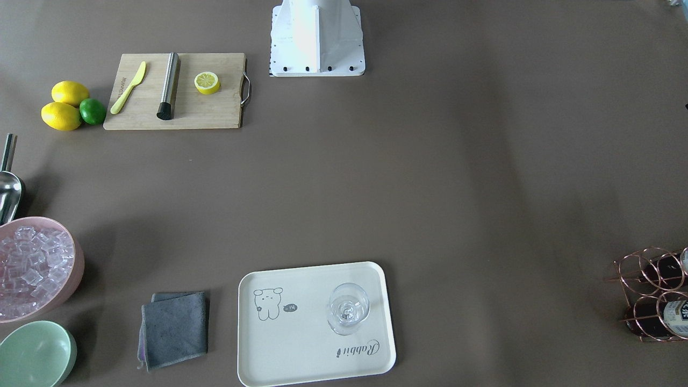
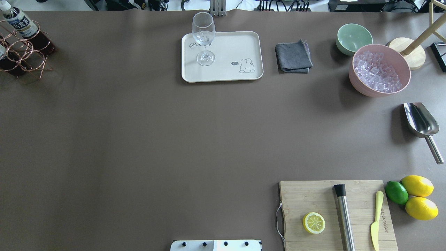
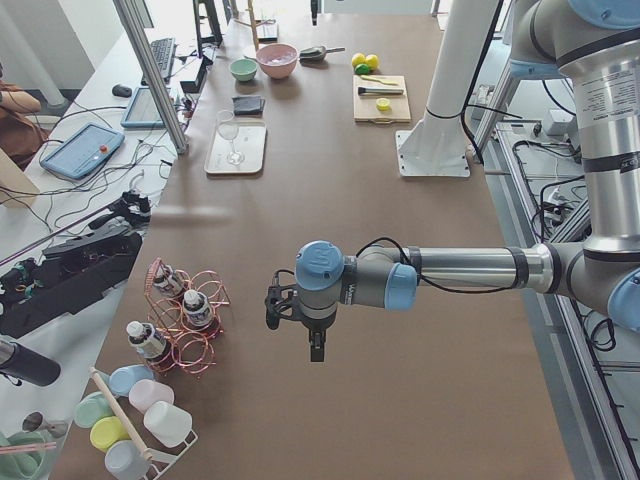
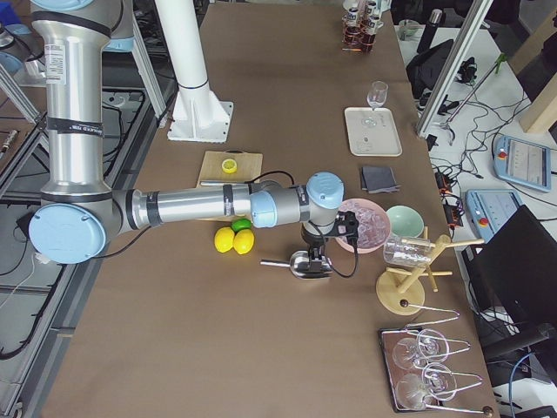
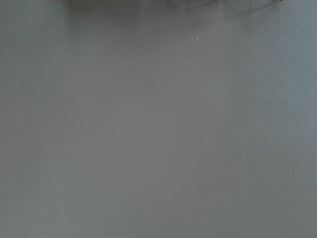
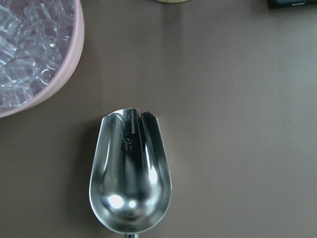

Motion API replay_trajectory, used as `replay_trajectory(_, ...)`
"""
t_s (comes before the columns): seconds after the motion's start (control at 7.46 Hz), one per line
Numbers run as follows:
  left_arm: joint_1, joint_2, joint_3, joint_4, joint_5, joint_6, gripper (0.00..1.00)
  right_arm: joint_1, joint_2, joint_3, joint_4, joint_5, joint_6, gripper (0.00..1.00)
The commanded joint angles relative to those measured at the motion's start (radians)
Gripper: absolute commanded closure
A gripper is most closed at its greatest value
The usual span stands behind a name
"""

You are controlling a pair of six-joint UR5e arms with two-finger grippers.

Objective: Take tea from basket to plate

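Observation:
Tea bottles (image 3: 193,306) with white caps and dark red-brown liquid stand in the copper wire basket (image 3: 205,345) at the table's left end. They also show in the overhead view (image 2: 21,23) and at the front view's right edge (image 1: 672,317). The cream plate (image 2: 230,45) lies at the far middle and carries a clear stemmed glass (image 2: 204,38). My left gripper (image 3: 315,350) hangs above bare table beside the basket; I cannot tell if it is open. My right gripper (image 4: 313,254) hangs over a metal scoop (image 6: 130,178); I cannot tell its state either.
A pink bowl of ice cubes (image 2: 379,69), a mint-green bowl (image 2: 353,37) and a grey cloth (image 2: 293,55) lie right of the plate. A cutting board (image 2: 334,212) with a lemon half, muddler and knife, then lemons and a lime (image 2: 396,192), lie near right.

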Motion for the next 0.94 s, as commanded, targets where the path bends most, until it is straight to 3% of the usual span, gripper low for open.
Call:
replay_trajectory(0.0, 0.000, -0.008, 0.003, 0.003, -0.004, -0.002, 0.02, -0.057, 0.060, 0.066, 0.003, 0.009, 0.002, 0.00)
replay_trajectory(0.27, -0.001, -0.002, -0.001, 0.002, -0.007, 0.000, 0.02, -0.086, 0.106, 0.073, 0.082, 0.010, 0.002, 0.00)
replay_trajectory(0.54, -0.009, -0.003, 0.000, 0.006, -0.009, -0.005, 0.02, -0.155, 0.105, 0.049, 0.317, 0.009, 0.008, 0.00)
replay_trajectory(0.8, -0.012, -0.013, 0.006, 0.017, -0.009, -0.025, 0.02, -0.262, 0.129, 0.040, 0.444, -0.001, 0.010, 0.00)
